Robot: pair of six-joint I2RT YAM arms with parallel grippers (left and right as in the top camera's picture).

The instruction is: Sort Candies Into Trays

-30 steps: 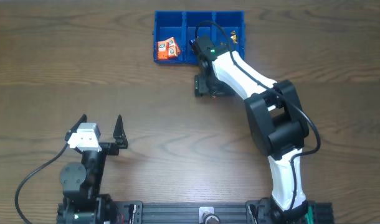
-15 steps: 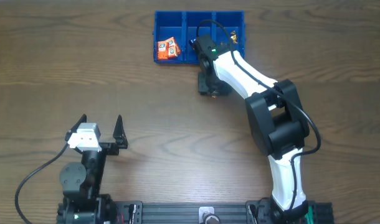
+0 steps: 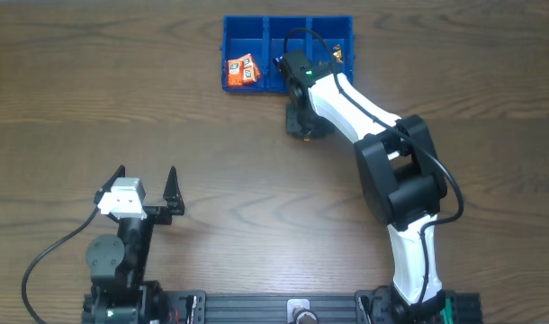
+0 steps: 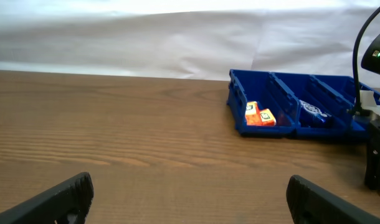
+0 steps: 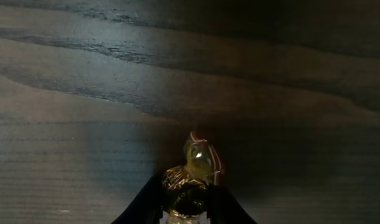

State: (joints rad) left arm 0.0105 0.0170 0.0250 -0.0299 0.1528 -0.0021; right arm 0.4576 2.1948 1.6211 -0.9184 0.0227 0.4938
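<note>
Right fingers narrowed onto gold candy; top view places blue tray nearby.

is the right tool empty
No, the right tool is closed on a gold-wrapped candy pinched between its two fingers.

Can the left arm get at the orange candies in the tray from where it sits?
Probably yes, reach allowing. The left gripper is open, the table between is bare, and the orange candies lie uncovered. The right gripper, shut on a gold candy, sits by the middle of the tray.
</note>
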